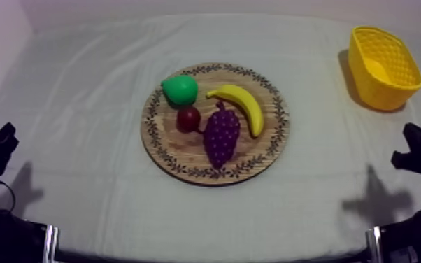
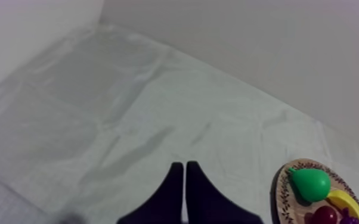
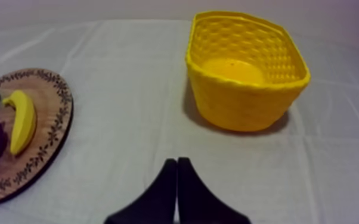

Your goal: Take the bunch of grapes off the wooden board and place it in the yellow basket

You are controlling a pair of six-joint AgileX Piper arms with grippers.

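1. Before reaching for anything, take stock: bunch of grapes (image 1: pixel 222 136) lying flat on the wooden board (image 1: pixel 185 164), at about 6 o'clock from the board's centre, stem toward 12 o'clock.
2. Note the neighbours: small red fruit (image 1: pixel 189 119) just beside the bunch at its 10 o'clock, banana (image 1: pixel 240 105) close at its 1 o'clock, pear (image 1: pixel 180 89) farther off at 11 o'clock.
3. Place the yellow basket (image 1: pixel 374 87): upright, empty, well apart from the board at its 2 o'clock, on the right arm's side.
4. Read both tools as closed on nothing: left gripper (image 2: pixel 185 179) and right gripper (image 3: pixel 176 173) each a narrow wedge, the left still near 9 o'clock of the table, the right moving near 3 o'clock.
5. Judge the task as not yet begun; the approach probably best made with the right arm, nearer the basket.
6. Spread the fingers wide before descending, to avoid shoving the bunch with a closed wedge.
7. Come down across the bunch's width slightly toward its 6 o'clock end, with bare board on both sides and clear of red fruit and banana.
8. Close gently, lift straight up, then swing toward 2 o'clock, high enough to clear the basket rim.
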